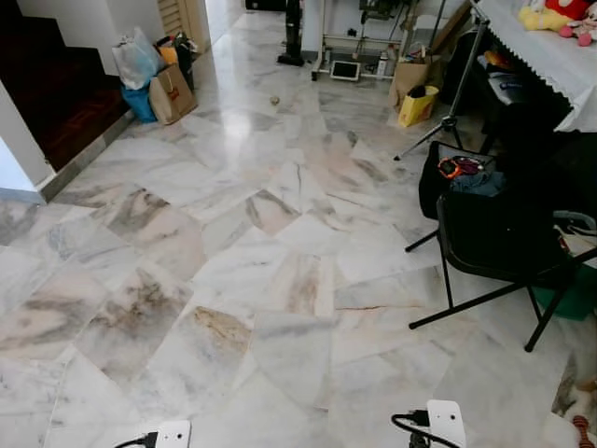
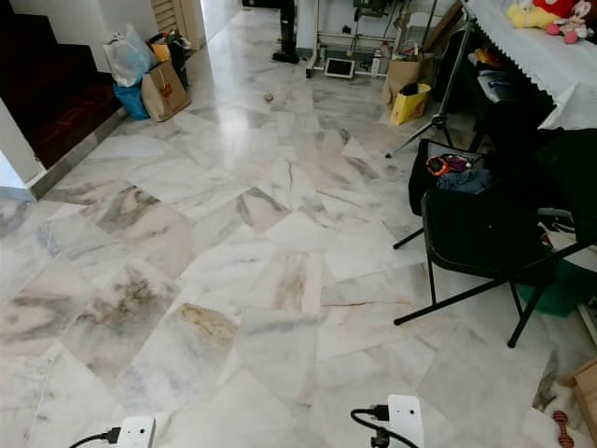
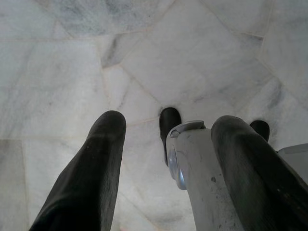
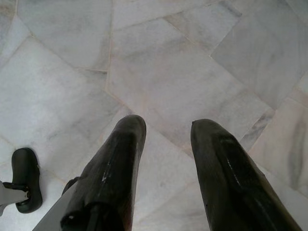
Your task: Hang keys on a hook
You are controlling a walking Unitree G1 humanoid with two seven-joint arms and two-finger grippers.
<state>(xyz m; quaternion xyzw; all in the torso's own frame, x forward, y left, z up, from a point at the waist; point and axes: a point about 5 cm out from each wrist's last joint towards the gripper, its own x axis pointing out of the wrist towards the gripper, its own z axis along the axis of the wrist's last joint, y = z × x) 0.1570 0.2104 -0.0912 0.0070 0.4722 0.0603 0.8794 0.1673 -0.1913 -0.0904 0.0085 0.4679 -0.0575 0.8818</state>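
While both arms hang low at the robot's sides, the head camera looks over a wide marble floor [image 1: 261, 280] with grey and brown veins. The left gripper [image 3: 168, 125] points down at the floor with its two black fingers [image 3: 103, 159] spread apart and nothing between them; the robot's silver leg and black foot [image 3: 169, 122] show past them. The right gripper [image 4: 168, 127] also points down at the tiles, released, its fingers [image 4: 120, 163] parted and empty.

On the right stands a black folding chair [image 1: 504, 252], and in a black bag behind its seat lies a small bundle with an orange and red ring [image 1: 457, 168], which may be the keys, but it is too small to be sure. Behind the chair is a table with a white lace cloth [image 1: 550, 56] and soft toys [image 1: 560, 14] on it. A tripod [image 1: 457, 84] stands near a yellow bag [image 1: 417, 105]. Far on the left, paper and plastic bags [image 1: 159, 75] lean beside a dark stair [image 1: 56, 93]. I cannot make out a hook.
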